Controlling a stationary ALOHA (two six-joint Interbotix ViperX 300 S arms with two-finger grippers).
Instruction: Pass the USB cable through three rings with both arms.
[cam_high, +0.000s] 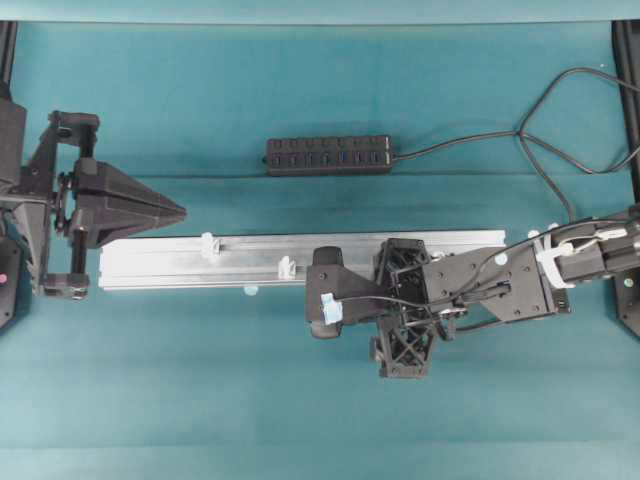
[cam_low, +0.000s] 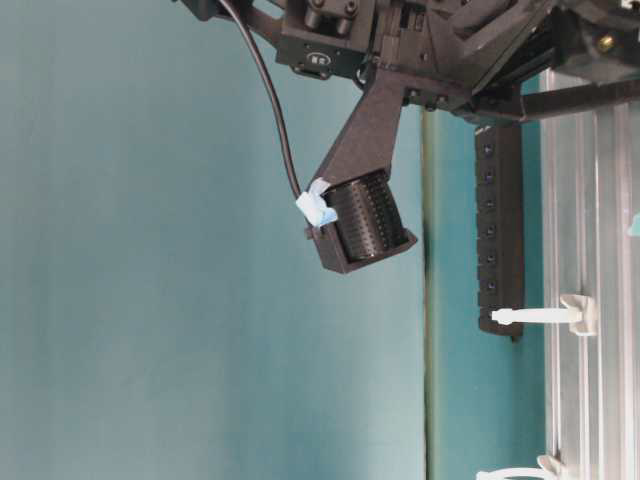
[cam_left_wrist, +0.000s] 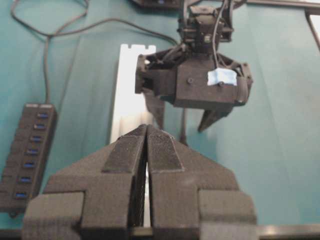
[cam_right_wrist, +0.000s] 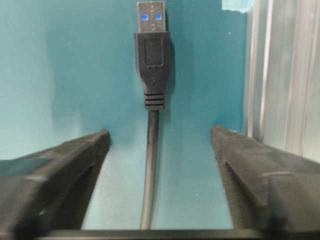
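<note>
Centre of the right wrist view: right gripper (cam_right_wrist: 157, 145) parted, flanking USB cable (cam_right_wrist: 151, 75) without touching; left gripper (cam_left_wrist: 146, 150) clenched, empty.

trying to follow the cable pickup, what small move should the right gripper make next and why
Probably close the right gripper the rest of the way. In the right wrist view the USB cable lies on the table between its fingers, with clear gaps on both sides, so nothing is gripped yet. The plug's metal tip points ahead, beside the rail. The left gripper waits shut.
</note>
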